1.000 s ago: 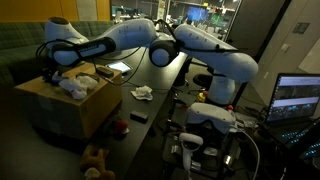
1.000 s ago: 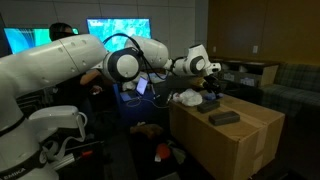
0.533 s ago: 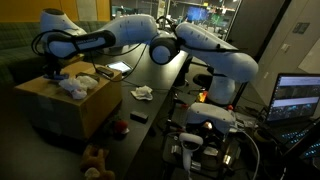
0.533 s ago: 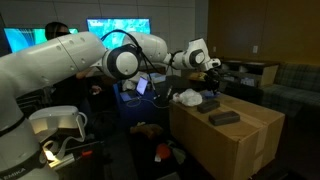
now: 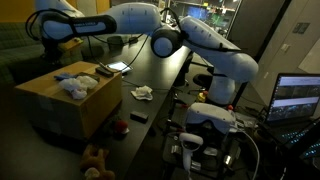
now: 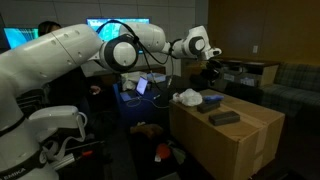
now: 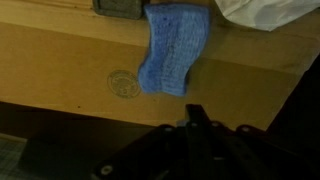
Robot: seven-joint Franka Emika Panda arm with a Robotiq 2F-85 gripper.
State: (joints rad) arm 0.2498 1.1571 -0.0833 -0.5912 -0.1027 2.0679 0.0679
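My gripper (image 7: 197,118) is shut, its dark fingers pressed together with nothing between them. It hangs in the air above a cardboard box (image 7: 60,70). A blue knitted cloth (image 7: 175,50) lies flat on the box top below it, apart from the fingers. Beside the cloth are a white crumpled cloth (image 7: 265,12) and a dark grey block (image 7: 120,6). Both exterior views show the gripper (image 5: 44,32) (image 6: 212,68) raised well over the box (image 5: 50,105) (image 6: 240,140), with the white cloth (image 5: 75,87) (image 6: 187,97) and the blue cloth (image 6: 212,98) resting on top.
A long dark table (image 5: 150,75) beside the box carries a tablet (image 5: 118,67), a white crumpled rag (image 5: 142,92) and a small dark item (image 5: 138,117). A soft toy (image 5: 95,157) lies on the table. A lit monitor (image 5: 298,98) stands at the side.
The gripper has risen from the box top and closed its fingers on nothing. The blue cloth stays lying on the box.
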